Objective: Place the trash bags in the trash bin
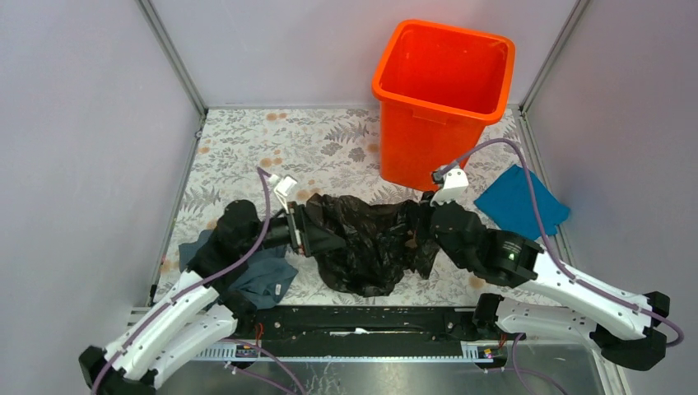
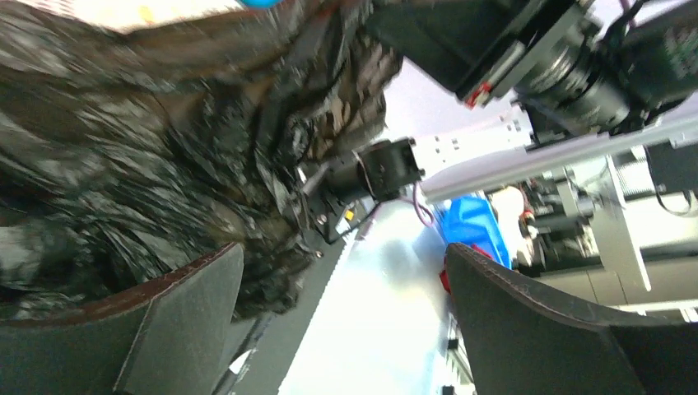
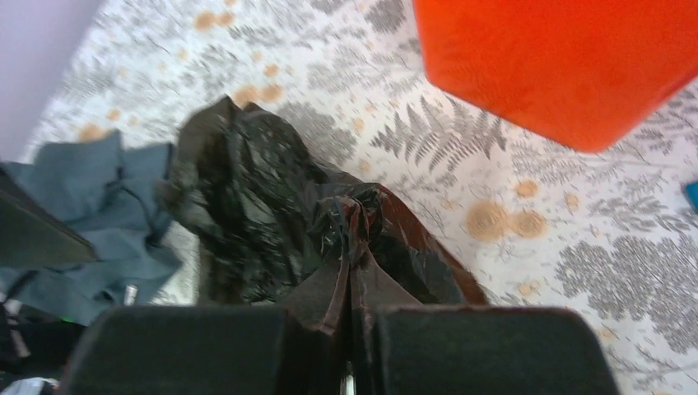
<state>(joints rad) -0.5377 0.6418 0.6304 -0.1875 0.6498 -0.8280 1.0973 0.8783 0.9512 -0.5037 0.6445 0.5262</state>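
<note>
Trash bags [image 3: 263,206] in clamped right tool [image 3: 352,288]; left tool [image 2: 344,263] agape.

Left hand [image 2: 343,255] spread wide, right hand [image 3: 352,290] clamped.

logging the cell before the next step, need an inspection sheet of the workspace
surface: floral-patterned tabletop
job's things: crinkly black plastic trash bag spread between the arms, outside the bin; tall orange plastic bin upright, nothing seen inside
clutter: grey-blue cloth by left arm; bright blue cloth right of bin
grippers: left gripper open at bag's edge; right gripper shut on bag
cables: purple cables along both arms
surroundings: pale walls, metal frame posts
</note>
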